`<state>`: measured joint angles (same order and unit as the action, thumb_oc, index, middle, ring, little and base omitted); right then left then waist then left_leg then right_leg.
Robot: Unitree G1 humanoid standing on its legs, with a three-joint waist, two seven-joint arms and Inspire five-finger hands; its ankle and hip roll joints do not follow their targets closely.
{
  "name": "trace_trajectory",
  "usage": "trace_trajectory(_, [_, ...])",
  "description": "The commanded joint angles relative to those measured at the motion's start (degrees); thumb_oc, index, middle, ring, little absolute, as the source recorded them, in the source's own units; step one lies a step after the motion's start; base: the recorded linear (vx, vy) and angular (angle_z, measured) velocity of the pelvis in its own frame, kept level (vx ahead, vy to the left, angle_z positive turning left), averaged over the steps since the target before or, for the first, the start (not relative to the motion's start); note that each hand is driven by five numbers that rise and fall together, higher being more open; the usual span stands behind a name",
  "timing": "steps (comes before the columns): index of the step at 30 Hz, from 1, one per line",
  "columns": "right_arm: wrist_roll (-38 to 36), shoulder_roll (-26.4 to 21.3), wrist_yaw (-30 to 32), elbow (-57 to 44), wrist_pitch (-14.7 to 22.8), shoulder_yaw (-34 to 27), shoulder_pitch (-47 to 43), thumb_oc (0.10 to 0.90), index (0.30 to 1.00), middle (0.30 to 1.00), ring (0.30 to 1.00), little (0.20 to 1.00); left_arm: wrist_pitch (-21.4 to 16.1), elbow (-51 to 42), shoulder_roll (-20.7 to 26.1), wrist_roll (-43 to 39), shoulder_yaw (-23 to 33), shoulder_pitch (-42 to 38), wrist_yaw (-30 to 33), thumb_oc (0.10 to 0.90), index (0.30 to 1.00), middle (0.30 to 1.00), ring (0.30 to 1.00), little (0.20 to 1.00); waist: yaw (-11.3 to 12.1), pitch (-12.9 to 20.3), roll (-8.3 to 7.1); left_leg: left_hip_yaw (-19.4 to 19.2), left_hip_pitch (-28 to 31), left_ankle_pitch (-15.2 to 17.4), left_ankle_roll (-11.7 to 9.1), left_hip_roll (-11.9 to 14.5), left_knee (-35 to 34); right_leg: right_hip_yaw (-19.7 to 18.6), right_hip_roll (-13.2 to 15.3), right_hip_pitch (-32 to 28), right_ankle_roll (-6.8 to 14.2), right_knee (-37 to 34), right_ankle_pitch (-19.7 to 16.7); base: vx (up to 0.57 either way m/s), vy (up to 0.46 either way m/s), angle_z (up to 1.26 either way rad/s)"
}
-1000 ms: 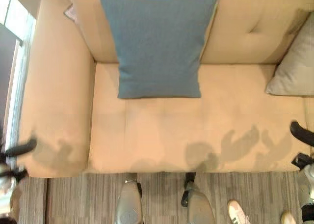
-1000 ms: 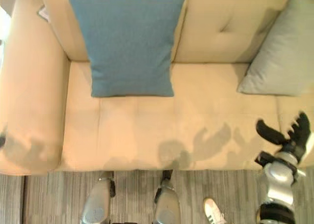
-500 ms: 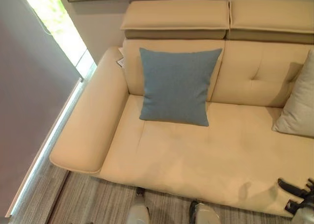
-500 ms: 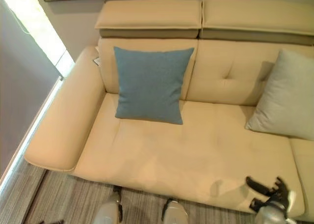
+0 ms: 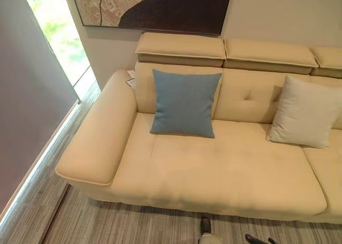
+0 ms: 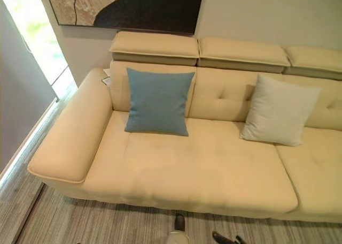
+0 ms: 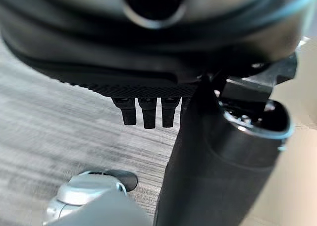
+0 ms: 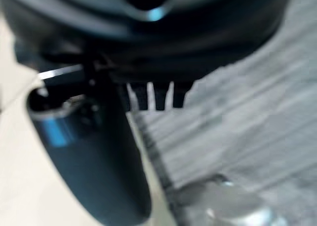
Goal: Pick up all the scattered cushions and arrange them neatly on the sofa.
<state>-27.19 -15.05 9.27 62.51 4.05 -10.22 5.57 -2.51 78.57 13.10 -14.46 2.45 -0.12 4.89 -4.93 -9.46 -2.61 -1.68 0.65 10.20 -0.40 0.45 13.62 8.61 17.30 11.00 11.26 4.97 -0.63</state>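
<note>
**On the Sofa: Two Cushions Propped, Both Hands Empty**

Against the backrest of the cream sofa (image 5: 214,169), a blue cushion (image 5: 184,103) is propped near the armrest (image 5: 99,134), and a pale grey cushion (image 5: 304,111) well along from it. Both are judged light, soft and easily squashed; a corner or edge would be pinched best. The left hand (image 7: 148,109) and right hand (image 8: 153,94) are seen relaxed over the striped floor, nothing being held.

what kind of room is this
Most likely a living room or lounge: a long cream sofa with a blue cushion and a pale cushion on it, a large abstract picture above, and a window beside it.
</note>
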Motion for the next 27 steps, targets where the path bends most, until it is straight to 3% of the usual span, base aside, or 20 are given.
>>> trace_trajectory(1, [0.26, -5.28, 2.22, -2.62, 2.27, -0.18, -5.66, 0.8, 0.9, 0.9, 0.9, 0.9, -0.82, -0.5, 1.94, 1.18, 0.81, -0.2, 1.66, 0.8, 0.9, 0.9, 0.9, 0.9, 1.51, -3.87, 2.42, 0.67, 4.32, -0.12, -2.68, 3.16, -6.93, 2.34, -1.54, 0.82, -1.12, 8.84, -1.91, -0.32, 0.059, -0.78])
trace_trajectory(5, [1.47, -5.56, 1.93, 0.37, 1.84, 0.04, -5.73, 0.8, 0.9, 0.9, 0.9, 0.9, -0.26, 0.75, 2.72, 1.59, 1.36, 1.88, 1.48, 0.8, 0.9, 0.9, 0.9, 0.9, 4.92, -0.72, 2.54, -4.85, 0.54, -3.96, -1.11, 2.8, -7.33, 3.43, -4.08, -8.1, -2.16, 13.12, 4.18, -0.37, 0.008, -0.96])
trace_trajectory(8, [2.35, -5.28, 1.5, 3.18, 1.42, 1.1, -5.29, 0.8, 0.9, 0.9, 0.9, 0.9, -0.47, 0.44, 3.09, -0.05, 1.81, 2.86, 1.21, 0.8, 0.9, 0.9, 0.9, 0.9, 7.89, 1.73, 1.48, -7.12, -3.58, -7.07, -0.85, 3.05, -7.2, 0.88, -7.5, -15.09, -1.85, 11.99, 7.28, -0.35, -0.186, -0.69])
trace_trajectory(11, [5.17, -5.08, 2.01, 3.06, 1.59, 6.21, -6.83, 0.8, 0.9, 0.9, 0.9, 0.9, -1.85, -2.37, 3.87, -3.19, 1.54, 0.23, 1.8, 0.8, 0.9, 0.9, 0.9, 0.9, 9.86, 0.65, 1.44, -6.33, -9.99, -13.92, -3.96, 7.0, -7.37, -3.33, -12.55, -15.23, -5.48, 5.83, 11.71, -0.41, -0.337, -0.67])
trace_trajectory(15, [6.49, -6.34, 2.14, 2.76, 1.34, 7.44, -6.8, 0.8, 0.9, 0.9, 0.9, 0.9, -2.82, -4.36, 3.09, -3.64, -0.42, -1.43, 2.53, 0.8, 0.9, 0.9, 0.9, 0.9, 9.12, -1.34, 2.79, -5.05, -10.92, -18.33, -5.98, 9.12, -10.46, -2.61, -14.11, -14.39, -6.68, 4.3, 11.76, -0.3, -0.144, -0.47])
trace_trajectory(16, [5.45, -6.91, 2.43, 3.76, 1.42, 7.22, -8.19, 0.8, 0.9, 0.9, 0.9, 0.9, -2.95, -4.29, 1.88, -4.4, -1.78, -3.01, 2.02, 0.8, 0.9, 0.9, 0.9, 0.9, 8.84, -2.41, 2.66, -0.84, -11.31, -17.43, -6.73, 8.02, -9.95, -3.05, -13.56, -13.11, -6.83, 3.54, 10.42, -0.44, -0.091, 0.1])
trace_trajectory(19, [2.81, -6.96, 2.01, 5.8, 1.8, 4.76, -7.21, 0.8, 0.9, 0.9, 0.9, 0.9, -3.31, -3.45, 0.56, -5.76, -1.5, -1.99, 1.36, 0.8, 0.9, 0.9, 0.9, 0.9, 7.55, -2.16, 1.99, 4.27, -8.22, -12.54, -6.95, 5.11, -6.7, -4.45, -11.91, -11.74, -6.46, 1.57, 7.55, -0.26, -0.021, -0.12])
trace_trajectory(20, [2.8, -6.98, 2.0, 5.82, 1.8, 4.75, -7.24, 0.8, 0.9, 0.9, 0.9, 0.9, -3.32, -3.44, 0.55, -5.77, -1.5, -2.02, 1.36, 0.8, 0.9, 0.9, 0.9, 0.9, 7.55, -2.07, 2.05, 4.29, -8.4, -12.67, -6.95, 5.15, -6.73, -4.44, -11.97, -11.61, -6.46, 1.44, 7.34, -0.15, 0.002, -0.41])
trace_trajectory(22, [2.29, -7.25, 1.9, 8.29, 1.8, 4.28, -7.54, 0.8, 0.9, 0.9, 0.9, 0.9, -3.32, -1.61, -0.66, -4.24, -2.36, -1.13, 1.44, 0.8, 0.9, 0.9, 0.9, 0.9, 6.99, -1.27, 2.11, 8.86, -4.48, -9.35, -7.03, 3.21, -3.12, -6.61, -11.78, -9.83, -6.38, 0.82, 5.73, -0.15, 0.026, -0.47])
trace_trajectory(24, [2.24, -7.19, 1.94, 9.07, 1.77, 4.81, -8.2, 0.8, 0.9, 0.9, 0.9, 0.9, -3.09, -0.89, -1.25, -2.81, -3.24, -0.9, 1.42, 0.8, 0.9, 0.9, 0.9, 0.9, 6.54, -0.64, 2.62, 13.12, -1.54, -7.48, -6.56, 1.68, -1.86, -9.2, -12.76, -8.35, -6.5, 0.74, 5.07, -0.15, 0.055, -0.63])
trace_trajectory(25, [2.08, -7.09, 2.13, 9.2, 1.75, 4.98, -8.9, 0.8, 0.9, 0.9, 0.9, 0.9, -3.18, -1.17, -1.95, -1.25, -4.93, -1.19, 1.97, 0.8, 0.9, 0.9, 0.9, 0.9, 5.39, -0.19, 3.34, 14.36, 0.46, -5.04, -5.89, 1.06, -3.72, -10.87, -13.24, -6.75, -6.03, 1.02, 4.17, -0.12, 0.074, -0.83])
trace_trajectory(27, [1.36, -6.85, 2.27, 8.83, 1.97, 5.33, -9.78, 0.8, 0.9, 0.9, 0.9, 0.9, -3.53, -2.28, -2.7, 0.95, -7.28, -2.22, 3.33, 0.8, 0.9, 0.9, 0.9, 0.9, 4.73, -0.75, 4.19, 14.24, 0.45, -3.91, -5.41, -0.09, -4.3, -12.82, -13.63, -5.2, -5.65, 1.55, 2.94, -0.15, 0.123, -0.7])
